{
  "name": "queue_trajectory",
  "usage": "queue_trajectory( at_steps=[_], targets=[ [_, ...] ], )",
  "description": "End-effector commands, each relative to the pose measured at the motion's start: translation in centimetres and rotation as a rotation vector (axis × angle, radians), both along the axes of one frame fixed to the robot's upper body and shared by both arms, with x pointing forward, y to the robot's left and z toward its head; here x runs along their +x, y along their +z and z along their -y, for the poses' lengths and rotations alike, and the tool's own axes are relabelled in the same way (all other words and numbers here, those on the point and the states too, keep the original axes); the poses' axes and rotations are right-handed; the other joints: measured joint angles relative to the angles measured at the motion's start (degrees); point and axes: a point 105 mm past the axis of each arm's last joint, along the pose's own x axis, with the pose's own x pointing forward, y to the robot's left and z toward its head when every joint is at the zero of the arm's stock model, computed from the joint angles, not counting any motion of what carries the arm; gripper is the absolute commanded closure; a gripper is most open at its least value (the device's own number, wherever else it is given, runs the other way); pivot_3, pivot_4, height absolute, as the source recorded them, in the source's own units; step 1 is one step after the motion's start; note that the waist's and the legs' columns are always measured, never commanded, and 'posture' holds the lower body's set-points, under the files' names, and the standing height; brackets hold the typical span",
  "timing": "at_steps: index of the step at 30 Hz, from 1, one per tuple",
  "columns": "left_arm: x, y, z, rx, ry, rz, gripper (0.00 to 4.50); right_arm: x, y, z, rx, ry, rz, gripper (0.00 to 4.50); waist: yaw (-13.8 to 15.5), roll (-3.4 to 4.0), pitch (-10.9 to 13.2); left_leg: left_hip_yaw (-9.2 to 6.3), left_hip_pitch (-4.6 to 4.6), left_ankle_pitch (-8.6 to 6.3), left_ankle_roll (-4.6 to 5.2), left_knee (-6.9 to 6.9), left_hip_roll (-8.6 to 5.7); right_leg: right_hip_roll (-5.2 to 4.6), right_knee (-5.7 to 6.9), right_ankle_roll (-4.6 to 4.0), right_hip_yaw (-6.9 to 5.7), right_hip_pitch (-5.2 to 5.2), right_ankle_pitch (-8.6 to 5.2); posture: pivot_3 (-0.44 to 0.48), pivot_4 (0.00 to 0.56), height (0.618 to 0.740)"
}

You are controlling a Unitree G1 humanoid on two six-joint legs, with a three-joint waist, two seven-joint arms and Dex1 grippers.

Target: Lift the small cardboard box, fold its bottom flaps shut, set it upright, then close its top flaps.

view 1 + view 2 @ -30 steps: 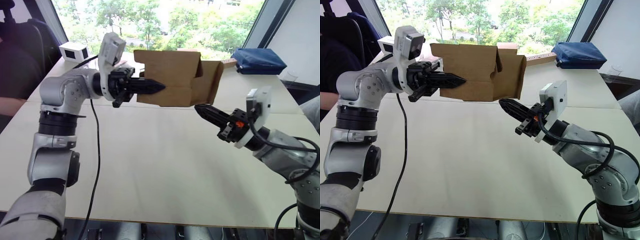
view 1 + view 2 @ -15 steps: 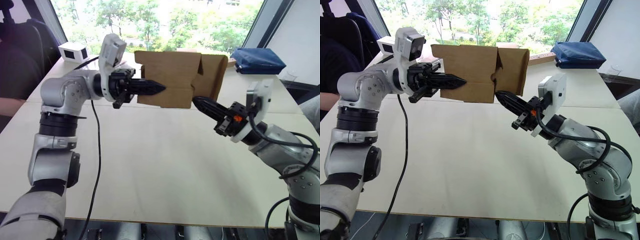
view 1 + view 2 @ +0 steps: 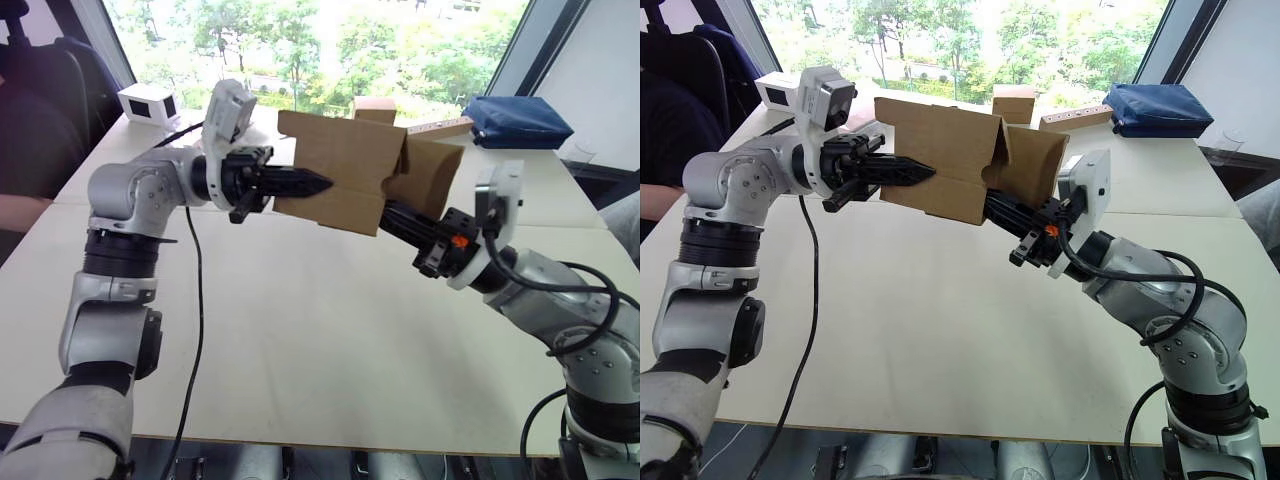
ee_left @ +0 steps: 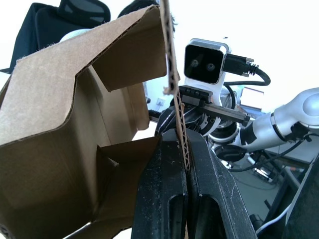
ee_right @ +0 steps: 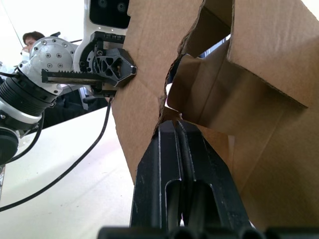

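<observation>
Cardboard hung in the air above the pale worktop point(image 3: 300, 330): the small cardboard box point(image 3: 345, 170) was held up between the two arms, clear of the surface, toward the twelve o'clock side of it. The left gripper point(image 3: 318, 184) came in from nine o'clock with its two black fingers pressed together on one wall panel; in the left wrist view the corrugated edge of that panel ran straight down into the slot between the closed fingers point(image 4: 164, 199). The right gripper point(image 5: 180, 132) reached up from about four o'clock, its fingers pressed together, their tips against the box's underside at the notch where two flaps met. Whether it pinched any cardboard or merely pushed against it I could not tell.

The box's long axis ran roughly from nine to three o'clock, tilted so the end near the right gripper sat lower. Its open ends were not folded shut; a loose flap point(image 3: 425, 172) splayed outward on the three o'clock side, angled away from the body.

The box was plain brown corrugated board, unprinted, matte, with fluted cut edges and slanted flap corners. The gripper fingers were black, tapered and ribbed. Beyond, near the window edge of the worktop, stood a white box point(image 3: 148, 103) at eleven o'clock, a squarer tan box point(image 3: 373, 108) at twelve and a blue fabric bag point(image 3: 518, 122) at one o'clock.
</observation>
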Motion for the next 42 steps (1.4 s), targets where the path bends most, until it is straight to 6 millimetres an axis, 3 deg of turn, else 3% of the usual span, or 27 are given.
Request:
queue_trajectory(
  at_steps=[1,3,6,10,13,15,17,21,24,30,37,42],
  targets=[
    [-0.1,1.5,-0.3,-0.021,0.015,0.065,4.5,-1.4,0.6,1.6,-0.006,0.008,0.011,4.46,0.1,0.0,0.0,-0.01,0.0,0.0,0.0,0.0,0.0,0.0,-0.01,0.0,-0.01,0.01,0.0,0.0,0.15,0.74],
    [-0.1,1.6,-0.4,-0.025,0.016,0.068,4.5,-1.8,0.7,2.5,0.002,0.007,-0.012,4.46,0.0,0.0,0.0,-0.01,-0.04,0.0,0.01,0.0,-0.01,-0.02,-0.05,0.0,-0.02,0.01,0.0,0.0,0.15,0.74],
    [-0.1,1.9,-0.6,-0.034,0.019,0.073,4.5,-2.5,2.2,4.6,0.12,0.01,-0.058,4.46,0.0,0.0,0.0,0.0,-0.02,-0.01,0.01,0.0,-0.01,-0.02,-0.03,0.02,-0.01,0.0,0.01,0.0,0.15,0.74],
    [-0.1,2.1,-0.6,-0.042,0.02,0.076,4.5,-1.4,4.5,6.4,0.209,-0.073,-0.007,4.46,-0.3,0.0,0.0,0.02,0.04,0.0,0.0,0.01,0.02,-0.01,0.04,0.02,0.01,0.01,0.02,0.0,0.15,0.74],
    [-0.4,2.3,-0.5,-0.05,0.016,0.078,4.5,0.1,4.9,8.5,0.308,-0.158,-0.001,4.46,-0.2,0.0,0.0,0.0,0.07,0.0,-0.01,-0.01,0.04,0.03,0.08,0.02,0.0,0.01,0.02,0.0,0.15,0.74],
    [-0.6,2.4,-0.5,-0.053,0.011,0.078,4.5,2.4,4.5,10.7,0.346,-0.325,0.014,4.46,-0.1,0.0,0.0,0.0,0.06,0.0,0.0,-0.01,0.03,0.03,0.08,0.03,0.0,0.01,0.02,0.0,0.15,0.74],
    [-0.8,2.4,-0.5,-0.054,0.009,0.079,4.5,4.5,3.8,11.7,0.3,-0.464,0.028,4.46,-0.1,0.02,0.0,0.02,0.03,0.0,-0.01,0.01,0.01,0.01,0.06,0.03,0.01,0.0,0.03,0.0,0.15,0.74],
    [-0.8,2.9,-0.5,-0.073,0.014,0.076,4.5,6.8,2.9,9.8,0.268,-0.484,0.032,4.46,-0.4,0.03,0.0,0.08,0.01,0.01,-0.01,0.0,-0.01,0.0,0.09,0.05,0.09,-0.07,0.03,0.0,0.15,0.74],
    [-0.6,3.1,-0.6,-0.084,0.026,0.074,4.5,7.4,2.3,7.3,0.272,-0.416,0.027,4.46,-0.6,0.04,0.0,0.05,-0.04,0.05,-0.09,-0.01,0.01,0.04,0.21,0.06,0.08,-0.19,0.04,0.0,0.15,0.74],
    [-0.2,3.5,-0.7,-0.108,0.038,0.064,4.5,5.8,3.1,3.8,0.411,-0.24,0.022,4.46,-0.5,0.04,0.0,0.05,-0.21,0.19,-0.32,0.01,-0.01,0.0,0.67,0.07,0.09,-0.49,0.04,0.0,0.15,0.74],
    [0.3,3.5,-0.8,-0.123,0.055,0.053,4.5,3.5,4.2,2.8,0.532,-0.107,0.013,4.46,-0.5,0.04,0.0,0.03,-0.21,0.14,-0.22,0.02,-0.01,0.0,0.69,0.06,0.09,-0.49,0.04,0.0,0.15,0.74],
    [0.3,3.6,-0.3,-0.136,0.035,0.059,4.5,3.0,3.5,2.2,0.648,-0.03,-0.051,4.46,-0.5,0.04,0.0,0.03,-0.21,0.15,-0.24,0.02,0.0,0.01,0.69,0.06,0.08,-0.5,0.04,0.0,0.15,0.74]
  ],
)
